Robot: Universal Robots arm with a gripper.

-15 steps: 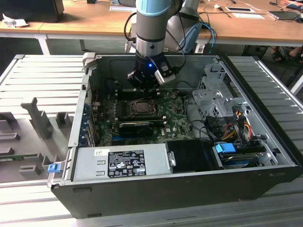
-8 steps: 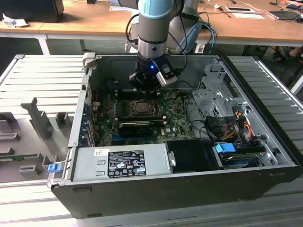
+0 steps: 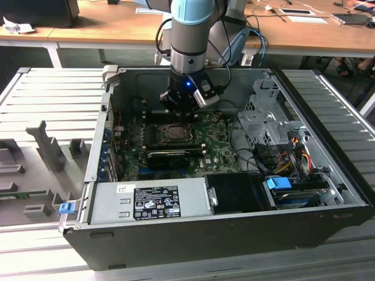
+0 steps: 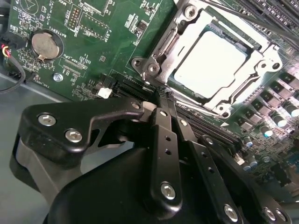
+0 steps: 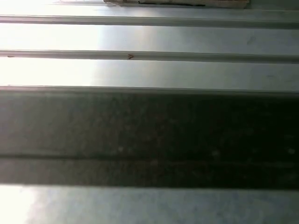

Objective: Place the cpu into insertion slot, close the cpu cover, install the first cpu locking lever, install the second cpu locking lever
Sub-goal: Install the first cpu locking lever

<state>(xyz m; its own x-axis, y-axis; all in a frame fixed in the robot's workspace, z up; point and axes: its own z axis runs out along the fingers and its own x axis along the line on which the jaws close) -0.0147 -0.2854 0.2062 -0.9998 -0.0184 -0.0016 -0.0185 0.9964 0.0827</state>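
The cpu (image 4: 210, 63) is already sitting in the insertion slot (image 4: 161, 44), its pale metal top showing through the square window of the cpu cover (image 4: 243, 91), which is lying flat over it, so the first two steps look done. Whether either locking lever is hooked down I cannot tell for sure; a thin rod is running along the far edge of the socket in the second wrist view, but its catch is not readable, so I judge the lever work to be what is left. The hand (image 4: 161, 100) is hanging just short of the socket's near corner, its two black fingers (image 4: 163, 135) drawn together with no gap showing and nothing between them. Beyond the hand, the green motherboard (image 4: 93, 51) is spreading out with a coin battery (image 4: 46, 45) off to one side. In the exterior view the arm (image 3: 188, 35) is reaching straight down into the open computer case (image 3: 328, 175), wrist vertical, with the hand (image 3: 179, 108) poised just above the socket (image 3: 174, 133), and the case is lying on a ribbed grey bench (image 3: 47, 93).
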